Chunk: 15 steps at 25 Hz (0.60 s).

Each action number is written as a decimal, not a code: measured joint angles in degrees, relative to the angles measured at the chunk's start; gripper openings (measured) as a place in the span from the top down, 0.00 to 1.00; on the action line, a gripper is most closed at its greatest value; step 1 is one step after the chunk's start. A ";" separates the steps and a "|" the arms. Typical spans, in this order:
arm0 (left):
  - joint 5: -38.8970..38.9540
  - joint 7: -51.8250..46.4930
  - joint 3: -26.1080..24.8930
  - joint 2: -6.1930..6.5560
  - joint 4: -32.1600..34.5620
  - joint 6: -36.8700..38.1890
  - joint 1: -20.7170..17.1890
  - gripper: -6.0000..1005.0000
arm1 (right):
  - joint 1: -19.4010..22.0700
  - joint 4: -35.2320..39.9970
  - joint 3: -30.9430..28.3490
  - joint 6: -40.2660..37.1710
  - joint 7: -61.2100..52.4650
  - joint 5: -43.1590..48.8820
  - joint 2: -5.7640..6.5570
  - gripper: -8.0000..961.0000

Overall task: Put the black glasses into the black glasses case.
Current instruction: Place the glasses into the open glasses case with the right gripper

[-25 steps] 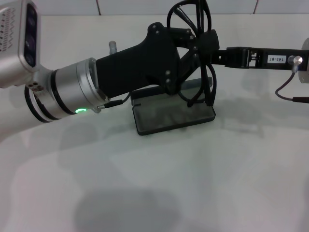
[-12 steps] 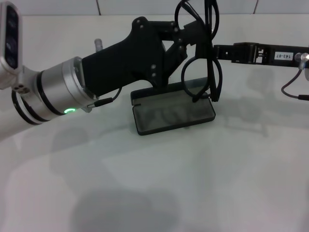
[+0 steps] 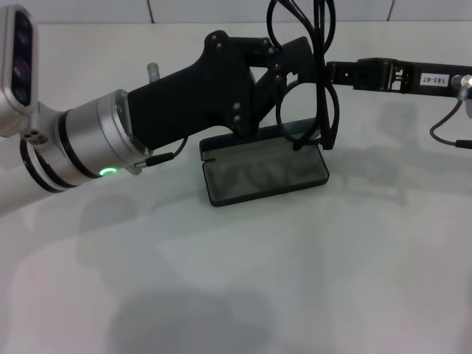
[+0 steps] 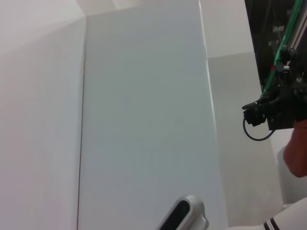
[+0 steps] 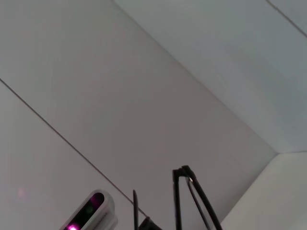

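Observation:
The black glasses (image 3: 308, 112) hang upright over the far right end of the open black glasses case (image 3: 265, 175), their lower lens just above its grey lining. My right gripper (image 3: 330, 74) reaches in from the right and is shut on the frame. Coming in from the left, my left gripper (image 3: 295, 70) sits right beside the glasses, shut, with its fingers together near the upper lens. The right wrist view shows the thin temple arms of the glasses (image 5: 192, 201) against a pale wall.
The case lies on a white table (image 3: 295, 280), its lid (image 3: 236, 141) folded back behind the tray. A cable (image 3: 442, 136) loops off the right arm. The left wrist view shows a wall and dark equipment (image 4: 283, 72).
My left gripper has drawn back to the left, off the glasses. The glasses have turned a little, still held by the right gripper.

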State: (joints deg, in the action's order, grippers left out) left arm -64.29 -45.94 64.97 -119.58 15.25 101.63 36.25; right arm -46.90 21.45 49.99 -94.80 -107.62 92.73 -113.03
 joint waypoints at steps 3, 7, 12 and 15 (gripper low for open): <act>-0.39 -0.02 0.16 -0.10 -0.18 0.00 0.26 0.98 | -0.08 0.00 -0.04 0.13 0.00 0.06 0.00 0.84; -1.58 -0.09 0.23 -0.19 -0.31 0.09 0.42 0.98 | -0.01 0.00 -0.17 0.56 0.06 0.02 0.00 0.84; -2.89 -0.12 0.25 -0.31 -0.49 0.12 0.77 0.98 | -0.07 0.00 -0.24 0.89 0.10 -0.13 -0.02 0.83; -3.24 -0.12 0.58 -0.37 -0.74 -0.04 1.09 0.98 | -0.26 0.00 -0.25 0.78 0.11 -0.39 -0.07 0.83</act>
State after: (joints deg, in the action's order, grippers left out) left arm -67.54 -46.06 65.55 -119.95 14.50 101.59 37.34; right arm -47.16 21.45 49.74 -94.02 -107.51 92.33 -113.09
